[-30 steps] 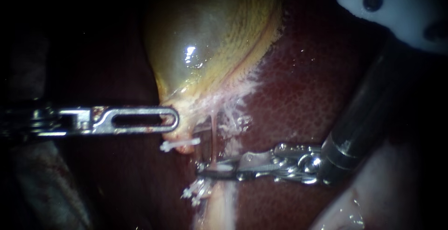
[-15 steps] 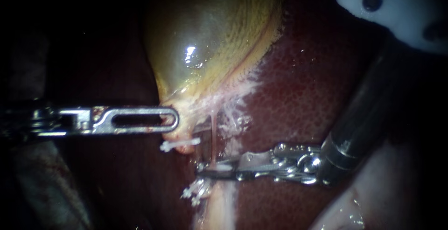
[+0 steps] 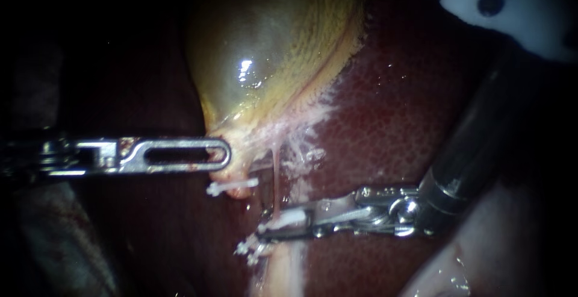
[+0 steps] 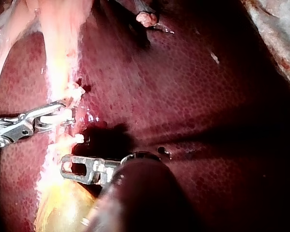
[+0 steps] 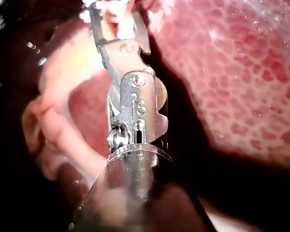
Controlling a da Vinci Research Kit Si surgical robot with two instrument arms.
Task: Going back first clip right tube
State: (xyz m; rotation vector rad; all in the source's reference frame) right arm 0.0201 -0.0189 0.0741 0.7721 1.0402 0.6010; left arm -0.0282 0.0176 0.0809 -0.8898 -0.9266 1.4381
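The yellow-green gallbladder (image 3: pixel 265 50) lies on the dark red liver (image 3: pixel 391 128). My left instrument (image 3: pixel 224 153) comes in level, its slotted jaws shut on the gallbladder's narrow lower end. A thin pale tube (image 3: pixel 276 176) runs down from there. My right instrument (image 3: pixel 274 223) reaches it from the right, its jaws open around the tube, and a white clip (image 3: pixel 288 217) lies between them. In the right wrist view the jaws of my right instrument (image 5: pixel 120 24) stand apart with pale tissue between. In the left wrist view my right instrument (image 4: pixel 63 113) sits ahead of my left instrument (image 4: pixel 67 166).
Another white clip (image 3: pixel 232 185) sits just under the left instrument's tip, and a third clip (image 3: pixel 250 249) lies lower on the pale strand. A white part with a dark hole (image 3: pixel 506 8) fills the upper right corner. Pale tissue (image 3: pixel 445 273) borders the liver at lower right.
My right instrument has drawn a little to the right and opened its jaws, and the white clip between them shows more. The left instrument and gallbladder have not moved.
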